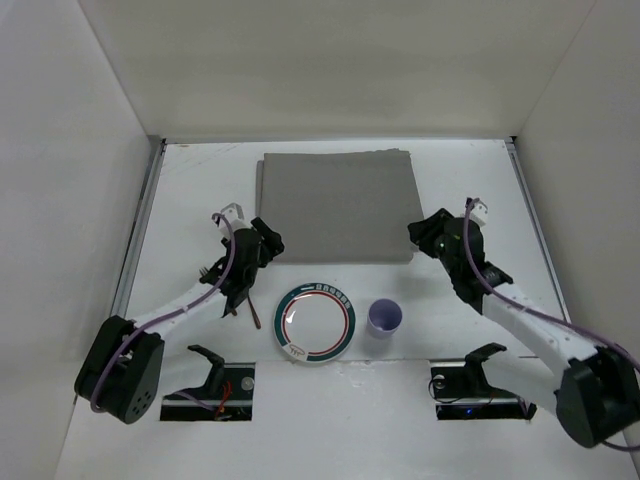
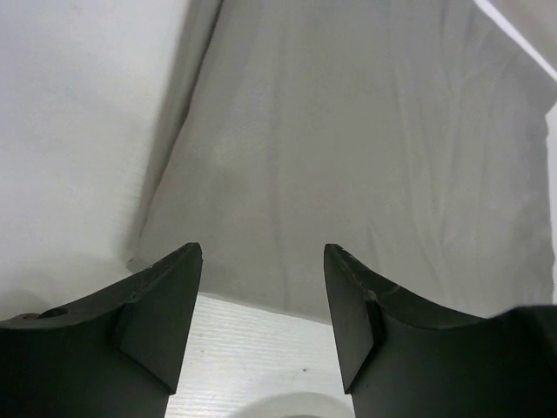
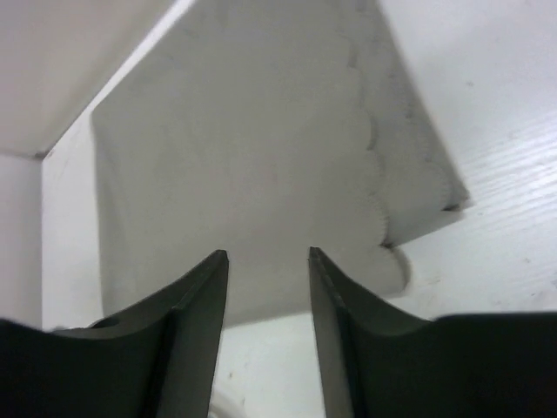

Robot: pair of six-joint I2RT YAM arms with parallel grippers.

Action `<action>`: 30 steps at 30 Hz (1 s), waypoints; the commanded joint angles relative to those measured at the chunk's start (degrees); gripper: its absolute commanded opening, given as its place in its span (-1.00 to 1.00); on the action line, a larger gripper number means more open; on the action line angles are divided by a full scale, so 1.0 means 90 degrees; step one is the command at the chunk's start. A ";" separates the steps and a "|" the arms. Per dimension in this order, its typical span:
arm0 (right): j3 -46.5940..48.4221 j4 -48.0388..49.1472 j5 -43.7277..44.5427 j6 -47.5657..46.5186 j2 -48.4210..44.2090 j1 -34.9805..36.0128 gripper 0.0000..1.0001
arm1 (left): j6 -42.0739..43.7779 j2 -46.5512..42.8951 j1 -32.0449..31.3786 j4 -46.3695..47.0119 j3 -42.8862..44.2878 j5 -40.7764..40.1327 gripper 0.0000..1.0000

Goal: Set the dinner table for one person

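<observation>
1. the desk [image 1: 200, 180], wide and white beneath everything, is judged rigid and fixed: nothing there to be gripped.
2. the plate [image 1: 315, 322], near its front edge beside the cup [image 1: 385, 318], is judged stiff and breakable, best taken by the rim.
3. the left fingers [image 1: 266, 240] and right fingers [image 1: 421, 233] are parted and empty, at the near corners of the grey mat [image 1: 335, 205].
4. its scalloped edge is shown only by the right wrist view.

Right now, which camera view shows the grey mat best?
The top external view: the whole grey mat shows there, lying on the dinner table. The left wrist view shows only part of it; the right wrist view shows its scalloped edge and one corner.
</observation>
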 commanded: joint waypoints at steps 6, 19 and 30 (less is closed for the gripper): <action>0.0697 -0.2928 0.0970 -0.1112 -0.1639 0.2015 -0.70 | 0.0179 0.0558 -0.0532 0.0401 0.0387 -0.0200 0.01; 0.2007 -0.6721 0.1529 -0.0556 -0.1426 0.4214 0.10 | 0.0844 0.0685 -0.1020 0.1876 -0.0042 -0.0630 -0.13; 0.1529 -0.5922 0.0854 -0.0556 -0.0781 0.4508 -0.23 | 0.0736 0.0548 -0.0903 0.2013 -0.0335 -0.0571 -0.02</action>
